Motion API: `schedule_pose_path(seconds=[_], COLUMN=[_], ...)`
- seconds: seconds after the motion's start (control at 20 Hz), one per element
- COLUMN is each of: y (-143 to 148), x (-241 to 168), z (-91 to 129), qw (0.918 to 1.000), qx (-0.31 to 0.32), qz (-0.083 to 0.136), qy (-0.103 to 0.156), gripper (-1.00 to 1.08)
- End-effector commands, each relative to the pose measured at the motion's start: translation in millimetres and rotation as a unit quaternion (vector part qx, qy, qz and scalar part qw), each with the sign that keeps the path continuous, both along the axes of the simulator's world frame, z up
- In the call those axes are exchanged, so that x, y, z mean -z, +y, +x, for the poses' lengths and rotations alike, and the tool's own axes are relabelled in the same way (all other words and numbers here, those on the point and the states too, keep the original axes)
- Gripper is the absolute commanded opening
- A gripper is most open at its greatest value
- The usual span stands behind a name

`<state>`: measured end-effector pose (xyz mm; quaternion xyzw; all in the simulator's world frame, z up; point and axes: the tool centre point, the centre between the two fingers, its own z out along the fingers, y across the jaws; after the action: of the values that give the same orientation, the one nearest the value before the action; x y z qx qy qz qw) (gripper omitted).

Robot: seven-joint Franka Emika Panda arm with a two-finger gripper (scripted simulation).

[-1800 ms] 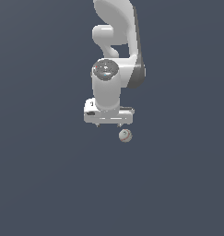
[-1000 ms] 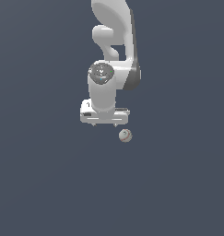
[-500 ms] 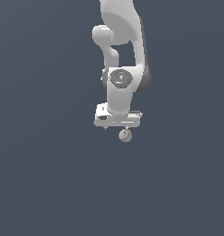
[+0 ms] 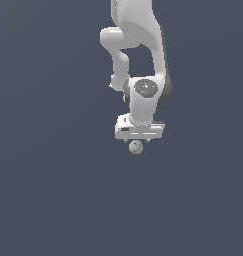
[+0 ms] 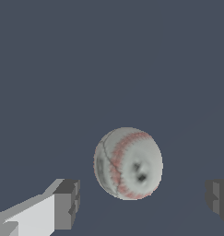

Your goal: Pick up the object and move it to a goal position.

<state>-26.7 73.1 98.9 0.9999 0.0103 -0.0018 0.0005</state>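
The object is a small off-white ball [image 4: 136, 147] with thin red stitch marks, lying on the dark grey floor. In the exterior view my gripper [image 4: 138, 142] hangs right over it, and the whole ball shows just below the white hand. In the wrist view the ball [image 5: 128, 163] sits between my two fingers: one fingertip [image 5: 67, 204] on one side and the other [image 5: 218, 200] at the frame edge. The gripper [image 5: 142, 203] is open wide, and both fingers stand clear of the ball.
The floor [image 4: 53, 190] is a plain dark grey surface all round. The white arm [image 4: 138, 45] rises from the hand to the top edge of the exterior view. No other objects or goal marker show.
The arm has swung toward the exterior view's right and lowered, so the hand has gone from beside the ball to directly over it. The ball has not moved.
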Motion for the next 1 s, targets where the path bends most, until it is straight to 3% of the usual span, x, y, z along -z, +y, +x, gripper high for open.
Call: schedule_pose_path(seconds=[0.0, 0.95], y=[3, 3], x=[1, 51], z=[0, 0], qw=[1.0, 1.0], qx=[0.0, 0.0], qz=[0.0, 0.0], qy=[-0.002, -0.002], gripper=[1.0, 1.0])
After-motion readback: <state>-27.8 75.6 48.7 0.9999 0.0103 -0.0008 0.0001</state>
